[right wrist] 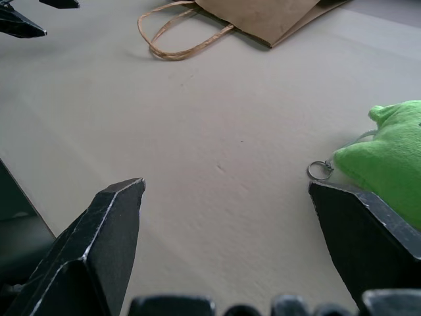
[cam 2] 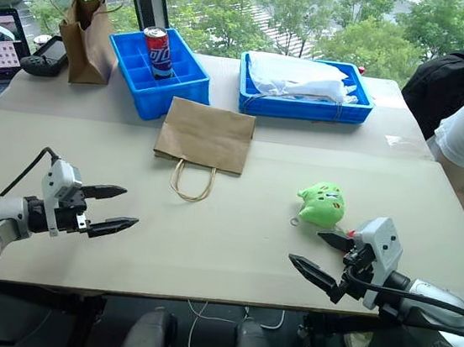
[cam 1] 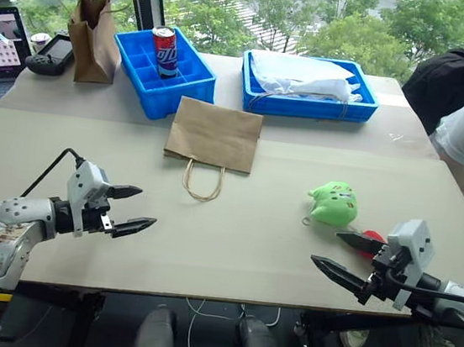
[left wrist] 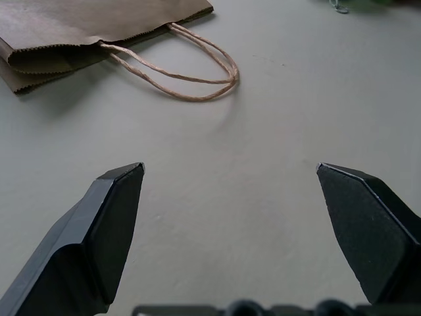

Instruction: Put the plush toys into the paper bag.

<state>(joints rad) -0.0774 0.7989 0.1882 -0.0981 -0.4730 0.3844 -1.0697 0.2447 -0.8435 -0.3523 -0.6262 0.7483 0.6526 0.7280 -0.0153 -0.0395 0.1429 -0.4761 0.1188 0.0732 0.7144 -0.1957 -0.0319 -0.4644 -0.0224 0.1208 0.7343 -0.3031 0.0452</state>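
Bench (cam 1: 231, 250): wide, pale, carries everything.

Far edge, largest first: a blue tray (cam 1: 307, 98) on the right holding white bags; a blue divided bin (cam 1: 164, 72) with a red can (cam 1: 165, 51) upright in a far compartment; a narrow darker bag (cam 1: 94, 38) standing at the far left.

Paper bag (cam 1: 214, 134): lies flat at mid-bench, just near of the divided bin, mouth toward me, twine handles (cam 1: 203, 180) spread on the bench on its near side.

Green plush toy (cam 1: 333, 203): on the bench, right of centre, well apart from the paper bag, a small metal ring (right wrist: 319, 170) at its near-left side. Red plush toy (cam 1: 369, 241): just near-right of the green one, mostly hidden behind my right arm.

My left fingers (cam 1: 128, 209): spread wide, empty, above the near-left bench; the bag handles lie far-right of them, apart.

My right fingers (cam 1: 346, 257): spread wide, empty, near-right bench. The green toy sits just far of them, close beside the right-hand finger in the wrist view; whether it touches I cannot tell.
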